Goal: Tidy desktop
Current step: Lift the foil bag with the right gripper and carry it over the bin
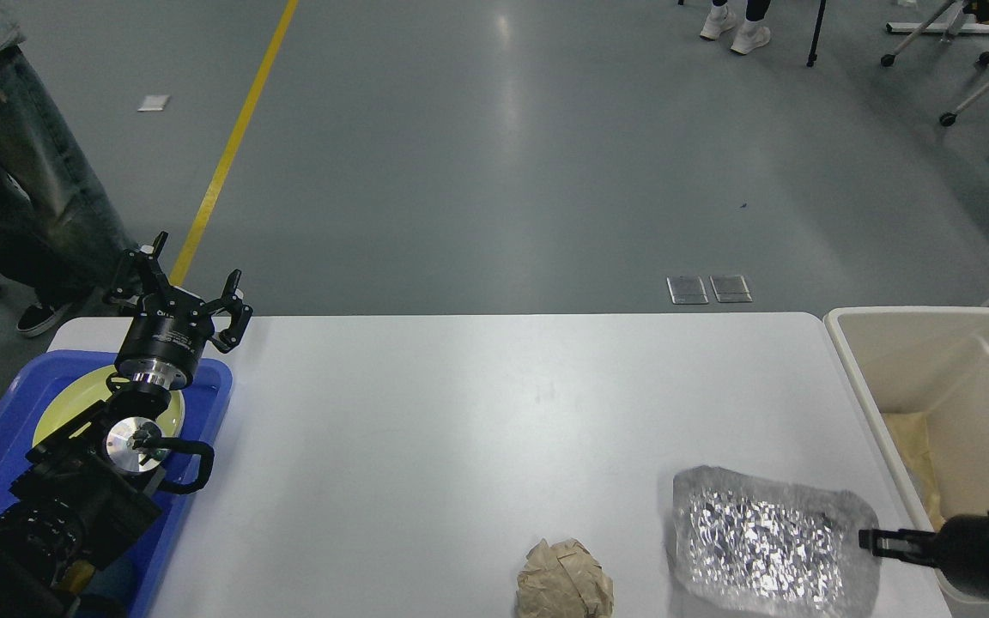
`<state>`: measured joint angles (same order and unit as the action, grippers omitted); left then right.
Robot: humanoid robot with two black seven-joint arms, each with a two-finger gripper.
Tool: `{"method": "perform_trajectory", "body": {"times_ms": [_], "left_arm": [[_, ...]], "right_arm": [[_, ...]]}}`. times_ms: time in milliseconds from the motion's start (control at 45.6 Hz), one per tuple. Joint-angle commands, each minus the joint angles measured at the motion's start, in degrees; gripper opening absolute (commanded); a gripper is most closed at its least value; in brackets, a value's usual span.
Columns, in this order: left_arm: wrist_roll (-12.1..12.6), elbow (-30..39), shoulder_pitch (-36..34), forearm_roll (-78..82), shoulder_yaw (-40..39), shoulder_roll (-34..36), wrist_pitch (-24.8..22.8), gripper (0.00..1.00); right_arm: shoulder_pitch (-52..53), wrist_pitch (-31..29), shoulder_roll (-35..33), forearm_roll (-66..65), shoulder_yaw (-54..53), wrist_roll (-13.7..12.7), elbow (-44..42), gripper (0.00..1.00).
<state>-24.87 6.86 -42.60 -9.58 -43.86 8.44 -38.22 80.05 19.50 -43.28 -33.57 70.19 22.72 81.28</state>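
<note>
The white desktop [477,429] fills the middle of the head view. A crumpled brown paper ball [565,582] lies at its front edge. A crinkled shiny plastic bag [761,549] is at the front right, tilted up. My right gripper [862,539] comes in from the lower right and is shut on the bag's right edge. My left gripper [188,287] is open and empty, raised over the far end of the blue tray [207,412].
A yellow-green plate [74,403] lies in the blue tray at the desk's left edge. A beige bin [851,378] with brown paper inside stands off the desk's right end. A person's legs [14,197] are beyond the far left corner.
</note>
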Motion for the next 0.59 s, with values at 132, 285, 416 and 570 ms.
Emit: {"method": "perform_trajectory", "body": {"times_ms": [132, 285, 416, 570], "left_arm": [[0.00, 0.00, -0.03, 0.00, 0.00, 0.00, -0.01, 0.96], [0.00, 0.00, 0.06, 0.00, 0.00, 0.00, -0.01, 0.96], [0.00, 0.00, 0.06, 0.00, 0.00, 0.00, 0.08, 0.96], [0.00, 0.00, 0.06, 0.00, 0.00, 0.00, 0.08, 0.96]], "right_arm": [[23.99, -6.39, 3.46, 0.35, 0.56, 1.01, 0.37, 0.00], [35.51, -14.22, 10.05, 0.70, -0.75, 0.74, 0.28, 0.00], [39.83, -19.32, 16.29, 1.67, -3.66, 0.57, 1.15, 0.00], [44.40, -27.93, 17.79, 4.04, -9.01, -0.05, 9.32, 0.00]]}}
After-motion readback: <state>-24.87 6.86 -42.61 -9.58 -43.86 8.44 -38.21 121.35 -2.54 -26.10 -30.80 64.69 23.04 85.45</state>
